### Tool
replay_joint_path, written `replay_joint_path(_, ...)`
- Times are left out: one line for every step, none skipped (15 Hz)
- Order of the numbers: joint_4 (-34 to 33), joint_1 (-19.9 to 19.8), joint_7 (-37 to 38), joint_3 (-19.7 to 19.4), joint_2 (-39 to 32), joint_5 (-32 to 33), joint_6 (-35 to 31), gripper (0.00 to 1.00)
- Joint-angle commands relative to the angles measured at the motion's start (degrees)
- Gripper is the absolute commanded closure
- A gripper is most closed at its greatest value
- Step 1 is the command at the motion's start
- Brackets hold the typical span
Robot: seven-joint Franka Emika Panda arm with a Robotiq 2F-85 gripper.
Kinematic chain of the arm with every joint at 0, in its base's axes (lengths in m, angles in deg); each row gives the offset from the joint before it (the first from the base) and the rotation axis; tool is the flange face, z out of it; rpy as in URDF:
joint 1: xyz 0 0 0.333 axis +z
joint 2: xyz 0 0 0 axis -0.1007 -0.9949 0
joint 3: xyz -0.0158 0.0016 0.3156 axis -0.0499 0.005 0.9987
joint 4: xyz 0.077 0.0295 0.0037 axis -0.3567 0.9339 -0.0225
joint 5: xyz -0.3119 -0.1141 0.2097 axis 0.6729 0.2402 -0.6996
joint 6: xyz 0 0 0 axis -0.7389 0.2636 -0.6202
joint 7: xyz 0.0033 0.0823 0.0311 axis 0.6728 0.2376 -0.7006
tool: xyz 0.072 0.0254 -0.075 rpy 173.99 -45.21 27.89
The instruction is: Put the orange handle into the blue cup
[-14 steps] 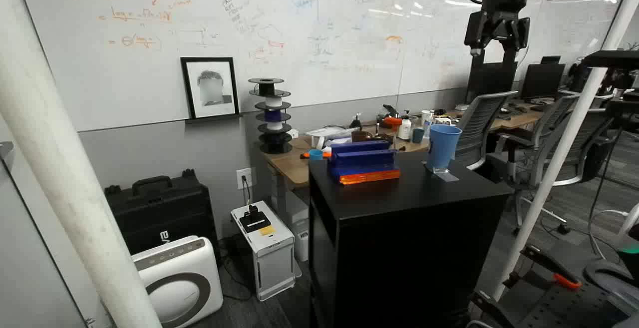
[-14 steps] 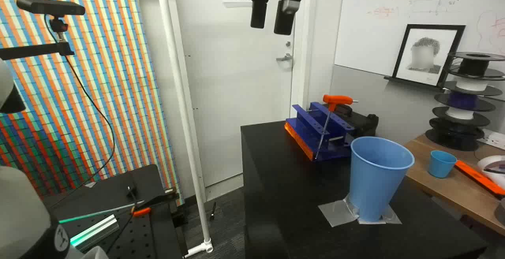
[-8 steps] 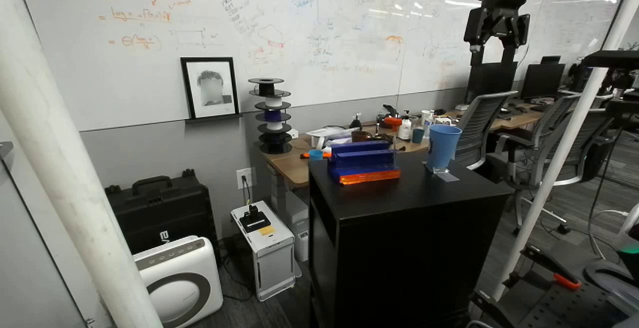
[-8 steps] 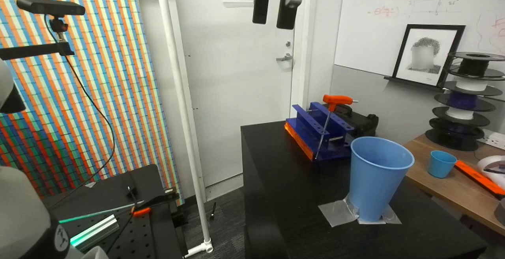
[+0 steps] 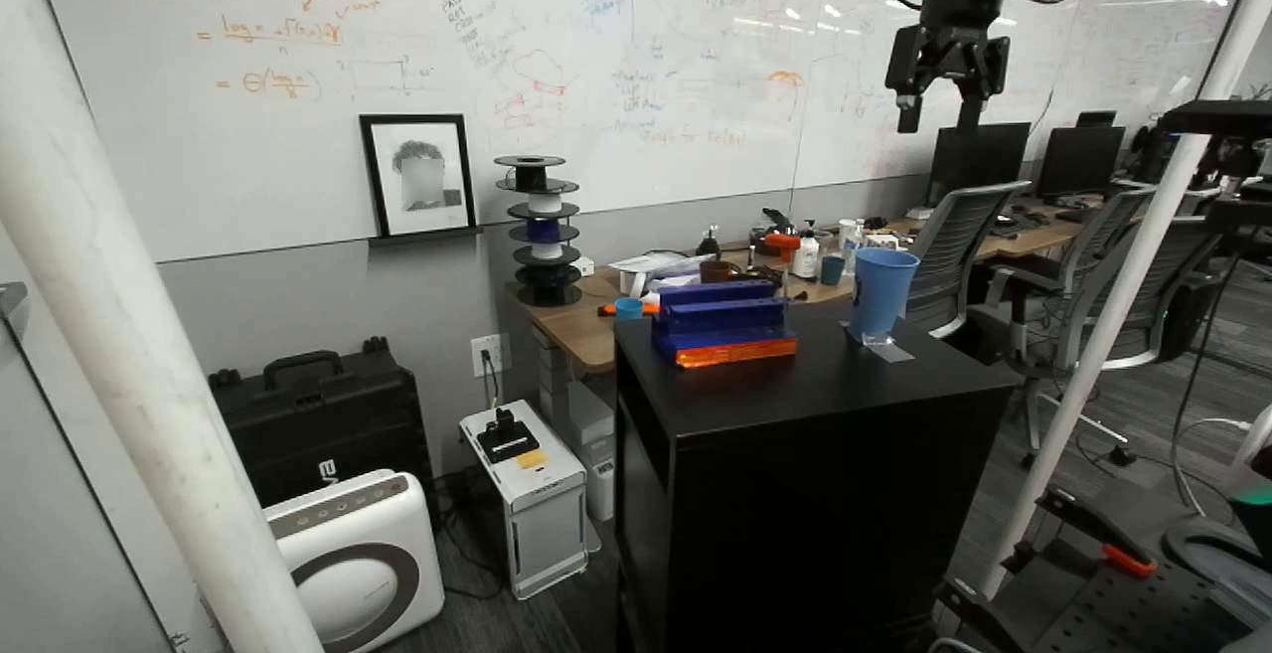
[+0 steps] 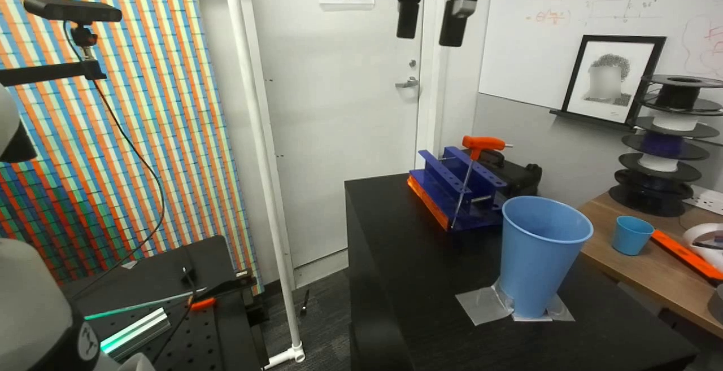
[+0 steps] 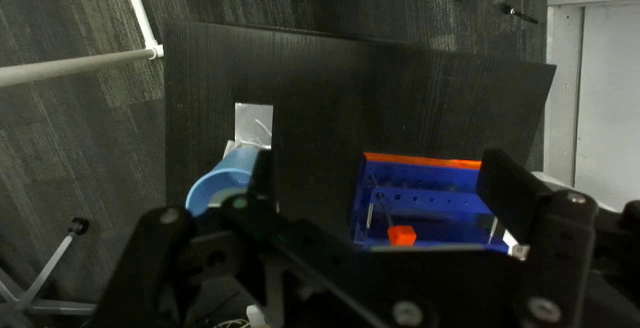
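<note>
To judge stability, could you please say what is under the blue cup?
The blue cup, silvery tape at its base, stands on the black cabinet; the cup hides what's directly beneath.

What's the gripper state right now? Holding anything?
Gripper: open, nothing between its fingers; the orange handle stands well clear of it, ungrasped.
</note>
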Motion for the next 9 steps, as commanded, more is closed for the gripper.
replay_joint_path(-7.53, 0.28, 0.23, 0.13, -8.17, 0.71, -2.85, 0.00)
replay_joint_path(-8.42, 0.41, 0.72, 0.27, -10.05, 0.46, -4.04, 0.00)
replay_joint_path(-9.28, 0.54, 1.18, 0.41, -11.86, 0.27, -4.79, 0.00)
replay_joint_path(-10.04, 0.65, 1.85, 0.66, -13.74, 0.86, -5.87, 0.00)
replay_joint_path(-10.76, 0.79, 2.50, 0.88, -15.63, 1.44, -6.81, 0.00)
replay_joint_path(-11.25, 0.95, 2.87, 1.04, -17.36, 1.64, -8.22, 0.00)
replay_joint_path(-11.77, 1.14, 3.20, 1.17, -18.91, 1.72, -9.48, 0.00)
replay_joint_path(-12.31, 1.40, 3.49, 1.32, -20.55, 1.69, -11.10, 0.00)
replay_joint_path(-12.95, 1.62, 3.85, 1.38, -21.97, 1.87, -12.23, 0.00)
